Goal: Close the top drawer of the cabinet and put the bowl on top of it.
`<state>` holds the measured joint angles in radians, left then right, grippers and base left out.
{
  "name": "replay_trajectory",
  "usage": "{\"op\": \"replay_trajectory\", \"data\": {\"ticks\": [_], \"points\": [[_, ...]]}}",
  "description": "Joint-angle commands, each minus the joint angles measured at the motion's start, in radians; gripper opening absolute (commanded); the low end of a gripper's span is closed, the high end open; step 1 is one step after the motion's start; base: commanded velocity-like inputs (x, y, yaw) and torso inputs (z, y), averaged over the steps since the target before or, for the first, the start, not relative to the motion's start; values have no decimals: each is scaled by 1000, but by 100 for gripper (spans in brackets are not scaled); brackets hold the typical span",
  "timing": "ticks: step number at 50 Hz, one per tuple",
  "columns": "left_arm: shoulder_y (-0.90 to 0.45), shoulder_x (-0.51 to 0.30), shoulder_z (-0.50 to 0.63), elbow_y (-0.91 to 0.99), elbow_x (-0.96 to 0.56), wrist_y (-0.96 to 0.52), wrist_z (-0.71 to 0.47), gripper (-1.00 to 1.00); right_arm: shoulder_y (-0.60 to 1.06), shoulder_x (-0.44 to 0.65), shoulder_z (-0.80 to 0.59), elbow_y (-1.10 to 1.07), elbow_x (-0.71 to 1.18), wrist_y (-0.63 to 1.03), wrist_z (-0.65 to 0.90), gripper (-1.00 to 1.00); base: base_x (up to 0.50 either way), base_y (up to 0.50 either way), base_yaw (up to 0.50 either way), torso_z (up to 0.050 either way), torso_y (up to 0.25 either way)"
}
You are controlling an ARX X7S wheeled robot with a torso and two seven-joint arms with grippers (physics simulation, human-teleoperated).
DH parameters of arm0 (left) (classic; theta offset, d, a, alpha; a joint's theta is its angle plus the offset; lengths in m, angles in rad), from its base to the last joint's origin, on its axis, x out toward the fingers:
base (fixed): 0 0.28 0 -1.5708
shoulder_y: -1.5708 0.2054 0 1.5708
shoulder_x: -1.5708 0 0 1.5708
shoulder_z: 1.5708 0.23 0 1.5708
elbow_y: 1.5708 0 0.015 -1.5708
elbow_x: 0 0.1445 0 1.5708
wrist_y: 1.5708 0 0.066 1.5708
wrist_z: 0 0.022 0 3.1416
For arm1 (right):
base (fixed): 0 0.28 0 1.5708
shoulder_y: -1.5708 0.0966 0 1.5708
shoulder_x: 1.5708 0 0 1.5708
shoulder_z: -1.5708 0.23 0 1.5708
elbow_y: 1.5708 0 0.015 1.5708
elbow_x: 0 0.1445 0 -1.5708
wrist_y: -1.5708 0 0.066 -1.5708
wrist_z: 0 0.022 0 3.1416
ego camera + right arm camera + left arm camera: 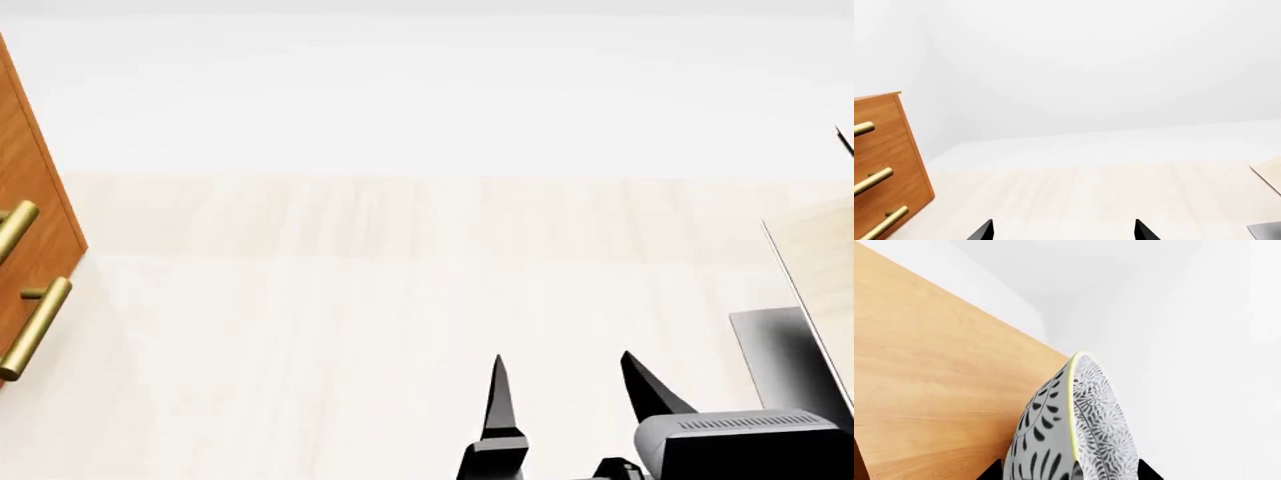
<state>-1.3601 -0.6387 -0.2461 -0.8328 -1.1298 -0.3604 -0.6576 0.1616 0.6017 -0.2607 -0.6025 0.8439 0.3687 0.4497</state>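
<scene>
Here the left pincer [1067, 475] stood open around the bowl's rim, its black fingertips on either side, the bowl resting on the cabinet's pale orange wood top. The right pincer [567, 400] hung spread wide and held nothing over the pale floor [400, 320]. The cabinet's brass handles [874, 180] showed at the side; the top drawer's position could not be told.

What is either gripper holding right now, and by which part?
The left gripper is open and holds nothing; the bowl rests on the cabinet top. The right gripper is open, empty.
</scene>
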Motion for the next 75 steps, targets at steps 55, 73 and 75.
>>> {"op": "replay_trajectory", "data": {"ticks": [55,73,75], "points": [[277,-24,-102,468,-127,-176,-221,100,-7,7,-9,-8,-2,-13,0,100,0,0,0,0,0],[351,-49,-153,710,-210,-231,-309,100,-8,15,-9,-26,3,-11,6,100,0,0,0,0,0],[364,-50,-156,734,-218,-238,-315,100,-11,14,-10,-22,0,-15,3,100,0,0,0,0,0]]}}
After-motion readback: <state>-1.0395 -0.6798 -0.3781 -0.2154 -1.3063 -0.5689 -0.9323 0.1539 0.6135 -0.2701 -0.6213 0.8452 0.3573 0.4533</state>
